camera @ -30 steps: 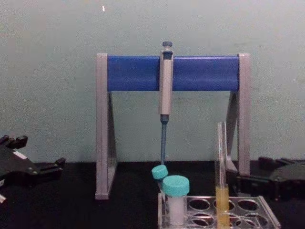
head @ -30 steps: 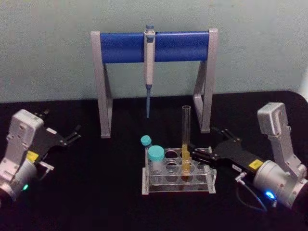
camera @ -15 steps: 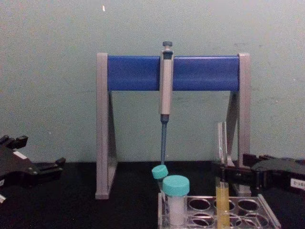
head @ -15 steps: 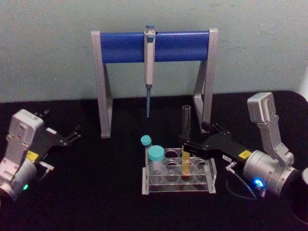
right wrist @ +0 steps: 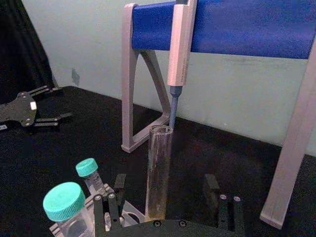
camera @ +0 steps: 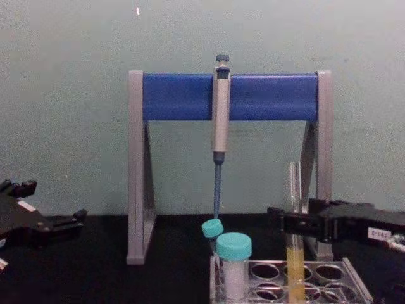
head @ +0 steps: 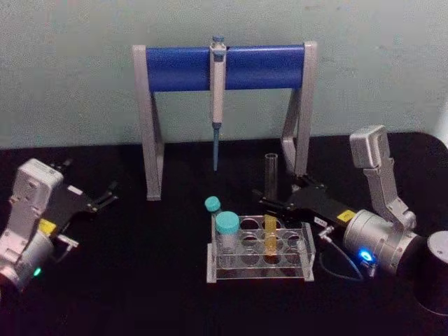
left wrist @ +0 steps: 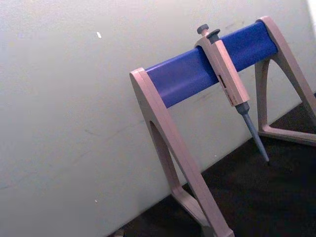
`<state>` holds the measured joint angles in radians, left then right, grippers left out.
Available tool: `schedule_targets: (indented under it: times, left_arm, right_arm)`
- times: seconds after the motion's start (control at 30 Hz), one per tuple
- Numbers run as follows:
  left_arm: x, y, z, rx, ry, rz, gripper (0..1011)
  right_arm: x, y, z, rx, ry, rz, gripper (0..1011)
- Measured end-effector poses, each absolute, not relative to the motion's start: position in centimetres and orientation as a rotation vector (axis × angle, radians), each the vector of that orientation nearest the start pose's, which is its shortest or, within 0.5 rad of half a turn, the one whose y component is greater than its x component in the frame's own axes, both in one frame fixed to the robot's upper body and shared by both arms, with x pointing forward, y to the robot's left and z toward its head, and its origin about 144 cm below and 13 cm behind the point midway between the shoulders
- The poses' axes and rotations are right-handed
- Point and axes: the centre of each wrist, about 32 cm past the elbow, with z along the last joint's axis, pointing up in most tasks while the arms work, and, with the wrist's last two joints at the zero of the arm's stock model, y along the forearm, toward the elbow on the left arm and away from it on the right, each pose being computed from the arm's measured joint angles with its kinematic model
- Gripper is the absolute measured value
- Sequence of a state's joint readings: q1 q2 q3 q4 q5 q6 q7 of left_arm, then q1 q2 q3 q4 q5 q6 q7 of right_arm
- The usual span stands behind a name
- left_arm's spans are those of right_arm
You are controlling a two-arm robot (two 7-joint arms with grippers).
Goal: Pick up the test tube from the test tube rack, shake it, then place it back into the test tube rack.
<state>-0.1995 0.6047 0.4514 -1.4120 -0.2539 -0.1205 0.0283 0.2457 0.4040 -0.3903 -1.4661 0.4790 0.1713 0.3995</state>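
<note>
The right gripper (right wrist: 165,185) has been advanced to straddle the test tube (head: 270,183), still seated in the test tube rack (head: 259,271). Its jaws are spread, nothing gripped. Closure is indicated next. The left gripper (head: 103,197) is parked, spread.

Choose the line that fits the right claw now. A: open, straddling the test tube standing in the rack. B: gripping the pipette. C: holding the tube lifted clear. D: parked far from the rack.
A: the right claw is open, a finger each side of the test tube, which stands in the test tube rack.
</note>
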Motion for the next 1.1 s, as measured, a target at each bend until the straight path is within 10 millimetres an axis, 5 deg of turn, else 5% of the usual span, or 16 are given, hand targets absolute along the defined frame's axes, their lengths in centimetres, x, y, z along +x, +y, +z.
schedule_targets:
  times: [0.87, 1.1]
  left_arm:
    - [48.86, 30.97, 113.98, 0.304, -0.285, 1.248, 1010]
    - [48.86, 30.97, 113.98, 0.304, -0.285, 1.248, 1010]
  right_arm:
    - [51.29, -23.86, 116.91, -0.124, 0.153, -0.843, 1000]
    - [51.27, -23.89, 116.92, -0.124, 0.152, -0.844, 837]
